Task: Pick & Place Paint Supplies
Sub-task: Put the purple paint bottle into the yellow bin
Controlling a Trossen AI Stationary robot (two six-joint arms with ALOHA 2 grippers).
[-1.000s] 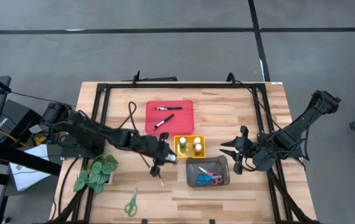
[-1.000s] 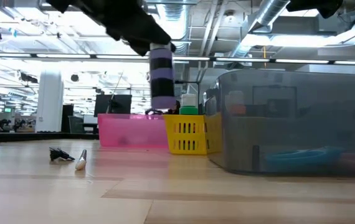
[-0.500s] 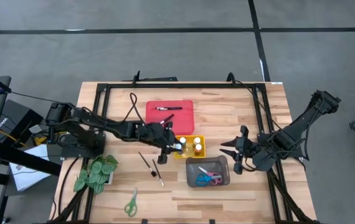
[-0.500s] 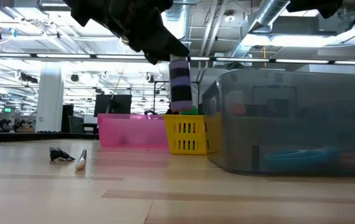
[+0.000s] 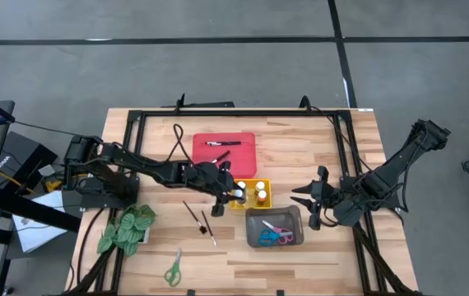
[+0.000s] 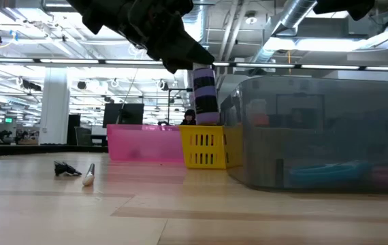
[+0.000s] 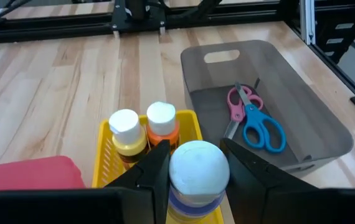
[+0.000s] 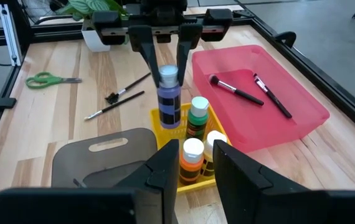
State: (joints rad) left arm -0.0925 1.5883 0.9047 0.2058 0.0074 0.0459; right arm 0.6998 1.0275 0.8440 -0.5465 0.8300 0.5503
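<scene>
Now the left claw (image 8: pixel 165 38) grips a small purple paint bottle with a white cap (image 8: pixel 168 94), its fingers pinching the neck, and holds it upright over the near corner of the yellow slotted plastic tray (image 5: pixel 251 203). Just beyond the claw, three more capped bottles already stand in that tray. A clean finish, by the look of it, means lowering straight down until the base seats, clear of the neighbouring bottles, then parting the fingers. Beside the tray sits the grey translucent bin (image 5: pixel 273 227) holding pink and blue scissors (image 7: pixel 254 116); behind it lies the red tray (image 5: pixel 224 150) with brushes. Farthest off, the right claw (image 5: pixel 307 206) waits, fingers spread, over the wooden worktop (image 5: pixel 300 148).
</scene>
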